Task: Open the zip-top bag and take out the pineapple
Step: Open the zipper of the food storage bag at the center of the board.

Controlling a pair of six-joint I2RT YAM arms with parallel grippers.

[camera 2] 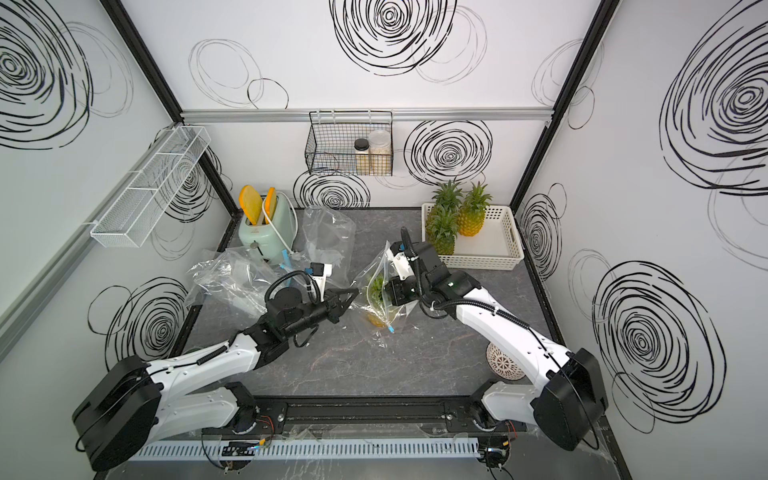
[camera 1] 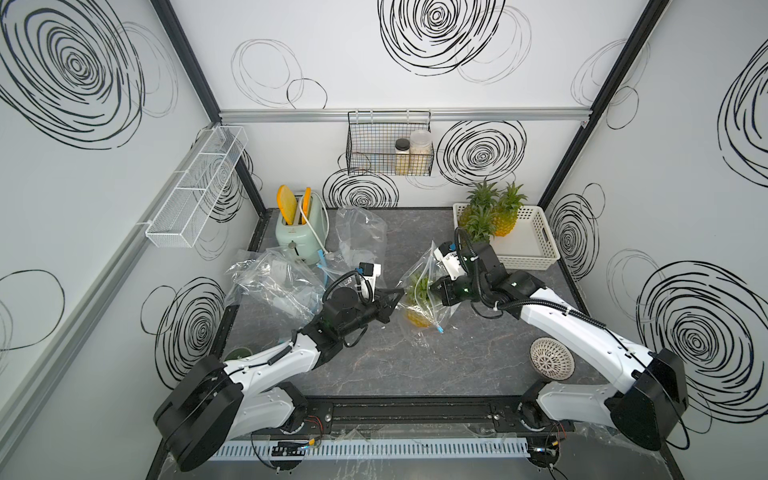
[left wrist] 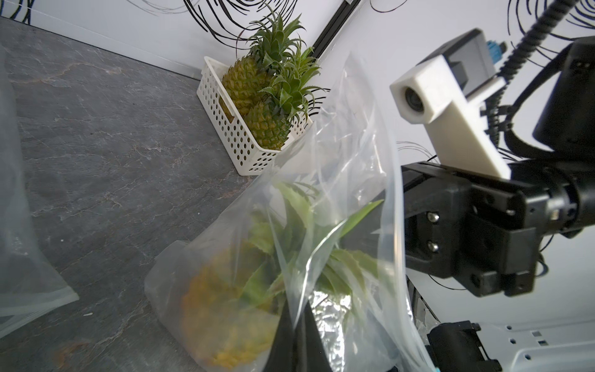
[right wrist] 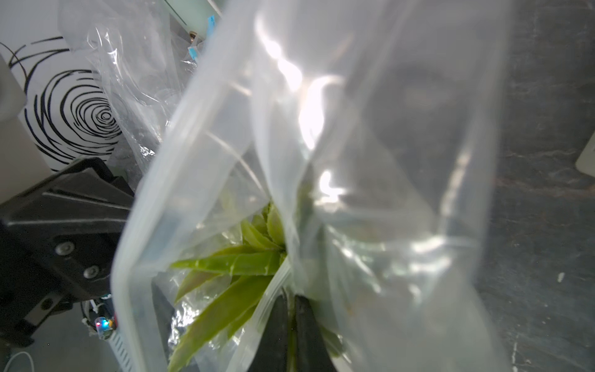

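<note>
Pinching at the bottom centre of the right wrist view, the right gripper has its jaws drawn narrow onto the clear film of the bag's right side. Whether a crown leaf is caught in with it I cannot tell. Opposite it, the left gripper is clamped on the left edge of the zip-top bag. The bag stands at the centre of both top views between the two arms. The fruit's yellow body sits low in the bag near the grey table, and its crown points up toward the mouth. The step in hand looks like the opening of the bag, and it probably wants a slow pull on the film, toward the right of a top view. The left side should hold the film firm as an anchor. If the crown moves with the film, a leaf is likely pinched too, and a fresh grip on the film alone would serve better, since thin leaves may slip or tear. The blue slider hangs at the bag's lower edge, clear of the path. The white basket at the upper right, already holding other pineapples, seems the likely place to set the fruit.
</note>
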